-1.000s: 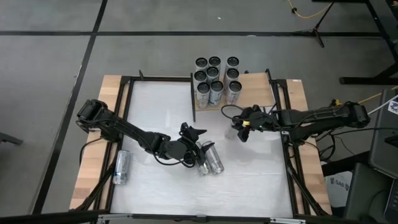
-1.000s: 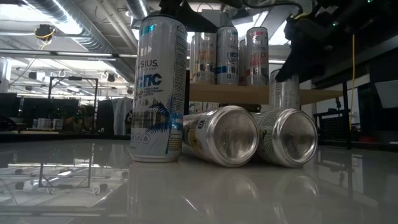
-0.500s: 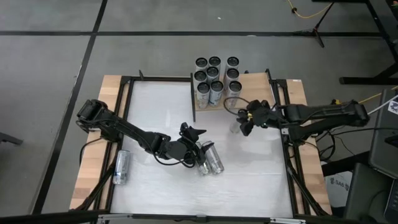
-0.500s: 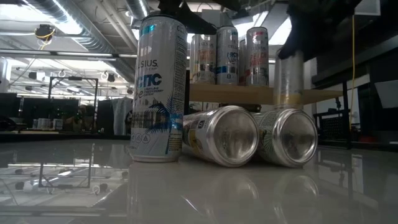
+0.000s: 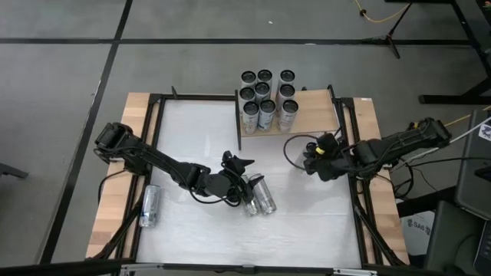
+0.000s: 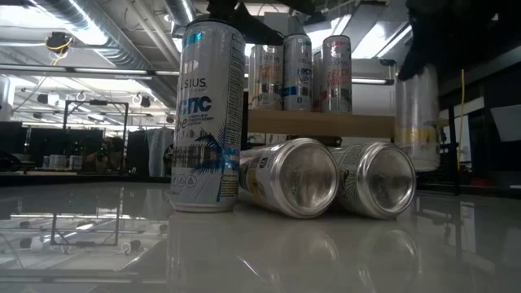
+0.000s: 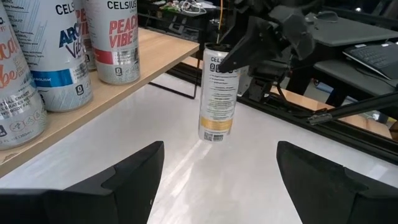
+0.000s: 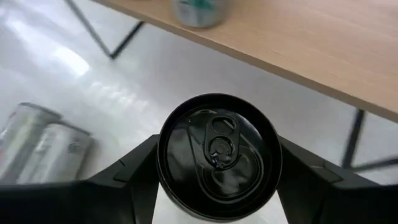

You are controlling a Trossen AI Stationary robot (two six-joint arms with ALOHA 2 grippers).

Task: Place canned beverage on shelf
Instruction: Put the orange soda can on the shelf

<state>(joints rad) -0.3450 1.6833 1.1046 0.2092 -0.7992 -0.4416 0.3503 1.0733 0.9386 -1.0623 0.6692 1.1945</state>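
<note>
My right gripper is shut on a silver can with a black top and holds it above the white table, near the table's right side and in front of the shelf. The shelf is a pale wood board on black posts at the table's far edge, with several cans standing on its left part. My left gripper is open at the table's middle with nothing between its fingers. In the low view an upright can stands on the table below it. My right gripper pinches the can's top end, just under the black rim, between its two fingers. The fingers come slanting down from the table's right side. The can hangs upright below them, its bottom clear of the table.
Two cans lie side by side on the table next to my left gripper. Another can lies on the white table at its left edge. The right part of the shelf board is bare wood.
My right gripper has carried the can toward the table's right edge and upward, rolling its wrist as the arm folded back. The can has stayed upright. My left gripper has kept still.
</note>
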